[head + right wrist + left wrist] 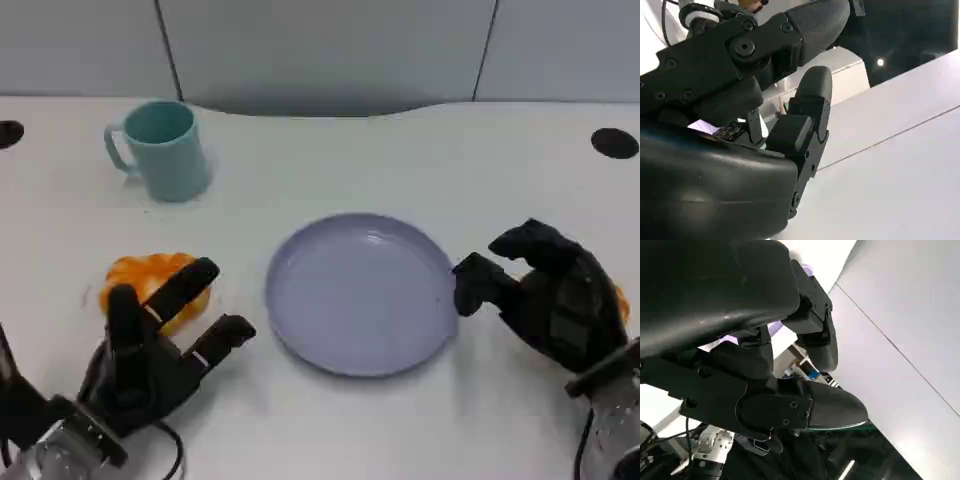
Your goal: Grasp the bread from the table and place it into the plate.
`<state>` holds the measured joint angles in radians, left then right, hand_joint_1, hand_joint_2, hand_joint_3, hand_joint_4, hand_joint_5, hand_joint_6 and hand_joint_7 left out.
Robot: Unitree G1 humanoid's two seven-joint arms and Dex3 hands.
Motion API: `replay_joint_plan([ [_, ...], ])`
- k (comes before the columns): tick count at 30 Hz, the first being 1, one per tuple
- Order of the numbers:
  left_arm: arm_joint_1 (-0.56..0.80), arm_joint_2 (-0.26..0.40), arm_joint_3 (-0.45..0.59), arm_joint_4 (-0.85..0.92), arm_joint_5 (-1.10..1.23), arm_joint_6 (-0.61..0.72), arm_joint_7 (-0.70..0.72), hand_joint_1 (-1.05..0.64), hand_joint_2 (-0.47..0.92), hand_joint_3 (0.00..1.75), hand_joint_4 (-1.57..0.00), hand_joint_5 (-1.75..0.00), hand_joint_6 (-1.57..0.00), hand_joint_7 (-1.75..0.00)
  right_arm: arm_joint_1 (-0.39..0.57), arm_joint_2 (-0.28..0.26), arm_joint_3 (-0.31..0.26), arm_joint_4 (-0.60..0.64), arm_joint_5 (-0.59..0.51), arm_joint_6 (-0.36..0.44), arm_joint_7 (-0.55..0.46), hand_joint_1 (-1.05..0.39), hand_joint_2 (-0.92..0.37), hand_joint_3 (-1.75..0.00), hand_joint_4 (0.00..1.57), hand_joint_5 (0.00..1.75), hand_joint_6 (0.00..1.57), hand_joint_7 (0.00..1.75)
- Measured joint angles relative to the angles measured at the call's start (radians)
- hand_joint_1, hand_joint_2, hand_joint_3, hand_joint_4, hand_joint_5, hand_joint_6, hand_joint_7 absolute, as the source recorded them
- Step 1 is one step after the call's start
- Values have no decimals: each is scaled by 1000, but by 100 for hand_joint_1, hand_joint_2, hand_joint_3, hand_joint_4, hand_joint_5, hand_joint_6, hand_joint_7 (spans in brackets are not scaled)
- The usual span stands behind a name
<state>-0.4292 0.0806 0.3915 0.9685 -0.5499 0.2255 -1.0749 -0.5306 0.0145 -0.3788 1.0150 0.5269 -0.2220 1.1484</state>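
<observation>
Orange bread lies on the white table at the left, just beyond the left hand, whose spread fingers reach over it, holding nothing. Right of it sits the lavender plate. Beside the plate's right rim, the right hand hovers, fingers curled loosely on nothing.

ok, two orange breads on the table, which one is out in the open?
The bread beside the teal mug's side of the plate, just past the left hand. Most of it shows. The other bread is a sliver behind the right hand.
</observation>
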Motion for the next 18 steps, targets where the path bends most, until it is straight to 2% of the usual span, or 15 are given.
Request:
replay_joint_plan([
  [4,0,2,0,4,0,2,0,-96,92,33,-41,-136,-50,-88,0,4,-1,0,1,0,0,-41,-84,0,76,143,103,45],
  [9,-1,3,0,9,0,3,0,-96,92,34,-40,-136,-51,-88,1,4,0,-2,2,2,-8,-45,-82,0,77,146,105,46],
  [14,-5,3,-1,14,0,3,-1,-97,92,35,-39,-136,-50,-87,2,3,7,-6,-1,8,-17,-45,-85,-1,72,150,101,48],
  [18,-19,8,0,25,0,3,-6,-97,92,37,-35,-139,-48,-88,1,1,7,-3,-1,7,-12,-46,-82,0,77,145,103,48],
])
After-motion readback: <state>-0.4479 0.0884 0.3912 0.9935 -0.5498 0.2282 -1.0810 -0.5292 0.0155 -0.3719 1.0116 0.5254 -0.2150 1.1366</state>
